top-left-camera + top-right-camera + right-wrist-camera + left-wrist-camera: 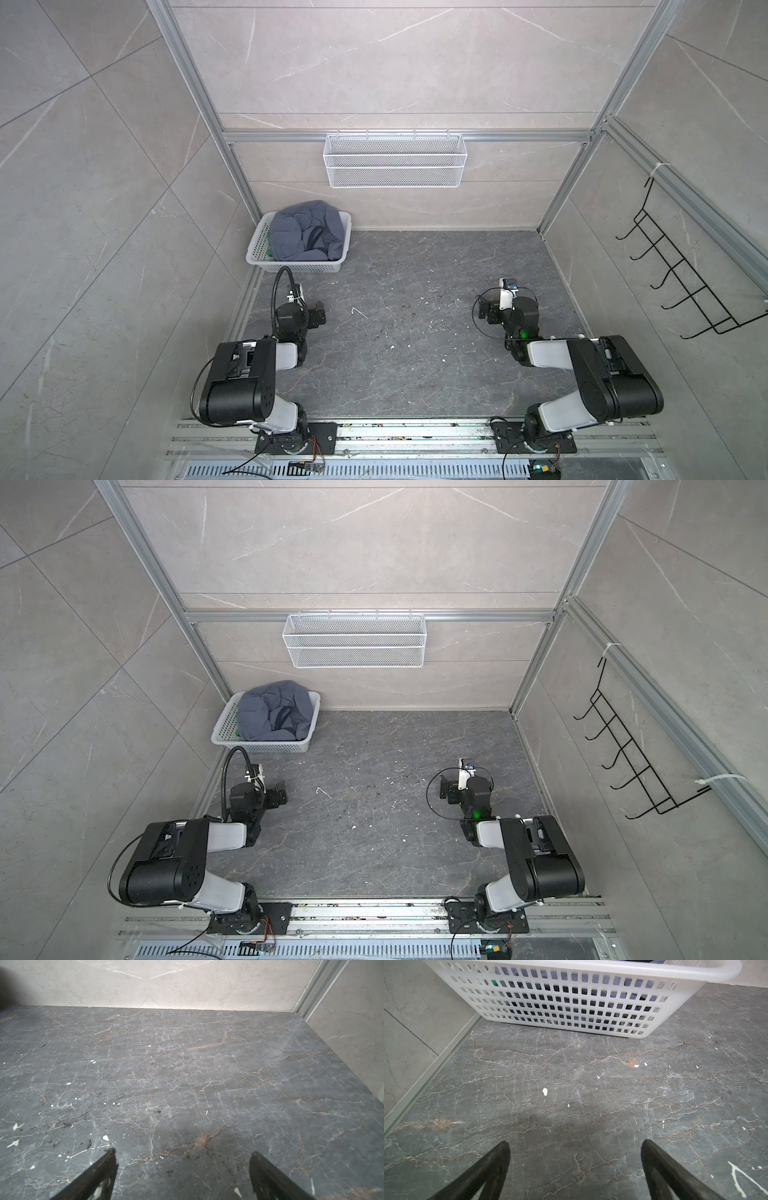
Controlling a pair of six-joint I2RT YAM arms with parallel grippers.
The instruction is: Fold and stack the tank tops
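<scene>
Tank tops [299,228] fill the basket [256,248] on the dark marbled tabletop [415,353]; left end effector [575,1142] and right end effector [182,1151] gape empty.

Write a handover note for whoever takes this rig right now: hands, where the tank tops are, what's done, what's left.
Left hand: open, empty, facing the white basket.
Right hand: open, empty, over bare table.
Slate-blue tank top: crumpled in the basket, far left corner.
Green tank top: mostly hidden by it; a sliver shows through the basket wall.
Done: nothing folded yet.
Left: take both out, fold, stack.
</scene>
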